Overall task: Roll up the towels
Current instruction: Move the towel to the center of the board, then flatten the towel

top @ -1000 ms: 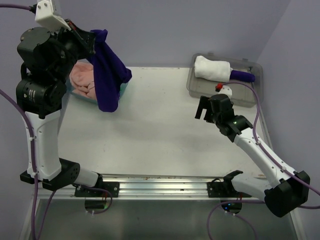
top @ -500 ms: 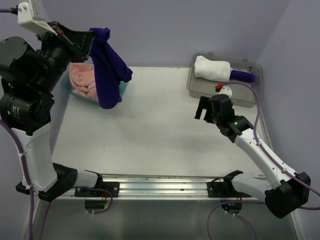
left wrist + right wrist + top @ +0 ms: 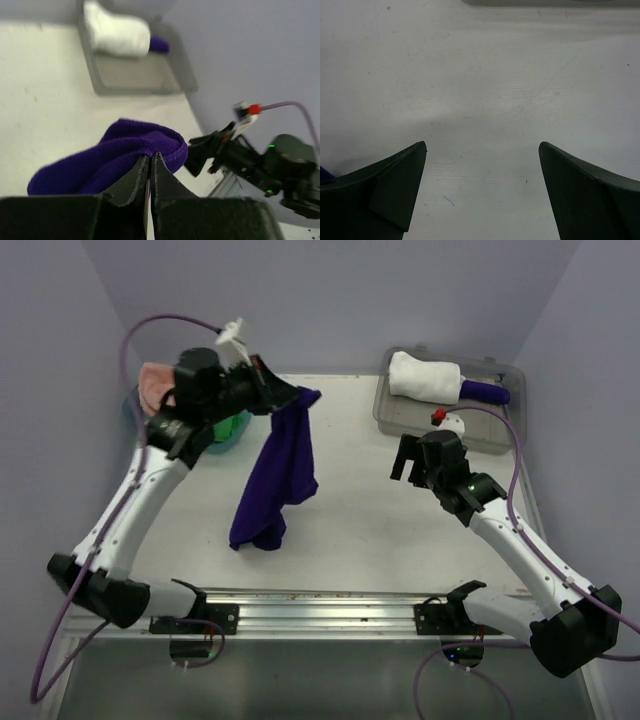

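Note:
A dark purple towel (image 3: pixel 281 465) hangs from my left gripper (image 3: pixel 297 397), which is shut on its top edge over the table's left middle. The towel's lower end (image 3: pixel 256 533) is bunched on the table. In the left wrist view the purple towel (image 3: pixel 120 150) folds over the closed gripper (image 3: pixel 151 158). My right gripper (image 3: pixel 407 462) hovers open right of centre over bare table (image 3: pixel 485 100), with nothing between its fingers (image 3: pixel 400 185). A rolled white towel (image 3: pixel 424 375) lies in the grey tray (image 3: pixel 480 432). The pink towel (image 3: pixel 154 386) and green towel (image 3: pixel 232 427) sit at the back left.
A small dark purple roll (image 3: pixel 486 392) lies beside the white towel in the tray, whose near wall (image 3: pixel 135 90) shows in the left wrist view. The teal tub (image 3: pixel 132 410) holds the pink and green towels behind my left arm. The metal rail (image 3: pixel 320 602) runs along the near edge.
My left arm swung down from above the tub toward the table's middle, carrying the purple towel; its lower end now rests on the table. The right arm has not moved.

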Robot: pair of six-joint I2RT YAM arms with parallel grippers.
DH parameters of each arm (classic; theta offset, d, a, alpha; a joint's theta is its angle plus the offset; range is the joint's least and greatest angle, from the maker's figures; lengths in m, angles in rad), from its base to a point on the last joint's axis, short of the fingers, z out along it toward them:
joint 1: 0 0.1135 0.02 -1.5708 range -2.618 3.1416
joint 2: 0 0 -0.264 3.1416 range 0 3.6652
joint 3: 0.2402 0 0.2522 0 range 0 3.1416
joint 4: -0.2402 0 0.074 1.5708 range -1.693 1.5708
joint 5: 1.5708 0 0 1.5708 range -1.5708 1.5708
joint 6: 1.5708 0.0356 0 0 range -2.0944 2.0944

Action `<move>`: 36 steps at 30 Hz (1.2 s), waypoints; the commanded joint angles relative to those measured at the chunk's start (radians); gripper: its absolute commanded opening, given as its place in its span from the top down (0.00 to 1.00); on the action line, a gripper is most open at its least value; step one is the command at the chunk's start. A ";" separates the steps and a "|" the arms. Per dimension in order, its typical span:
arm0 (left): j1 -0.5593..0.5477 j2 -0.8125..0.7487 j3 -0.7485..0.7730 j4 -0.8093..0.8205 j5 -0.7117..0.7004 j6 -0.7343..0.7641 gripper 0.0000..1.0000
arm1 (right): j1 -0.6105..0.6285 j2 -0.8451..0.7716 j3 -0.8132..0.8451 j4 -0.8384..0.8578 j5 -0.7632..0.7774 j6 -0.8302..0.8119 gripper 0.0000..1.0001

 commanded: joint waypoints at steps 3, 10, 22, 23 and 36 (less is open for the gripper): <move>-0.116 0.221 -0.151 0.114 0.072 -0.062 0.55 | 0.000 -0.040 0.014 -0.016 0.044 -0.020 0.02; -0.115 0.232 -0.111 -0.148 -0.148 0.063 0.18 | 0.000 -0.049 0.004 0.003 -0.041 -0.075 0.02; 0.131 -0.104 -0.661 -0.322 -0.235 0.041 0.20 | 0.178 0.343 0.077 0.089 -0.363 -0.030 0.01; 0.131 -0.133 -0.694 -0.317 -0.226 0.033 0.19 | 0.177 0.377 0.109 0.086 -0.373 -0.013 0.01; 0.129 -0.171 -1.025 -0.118 -0.148 -0.038 0.47 | 0.072 0.730 0.251 0.170 -0.485 0.145 0.28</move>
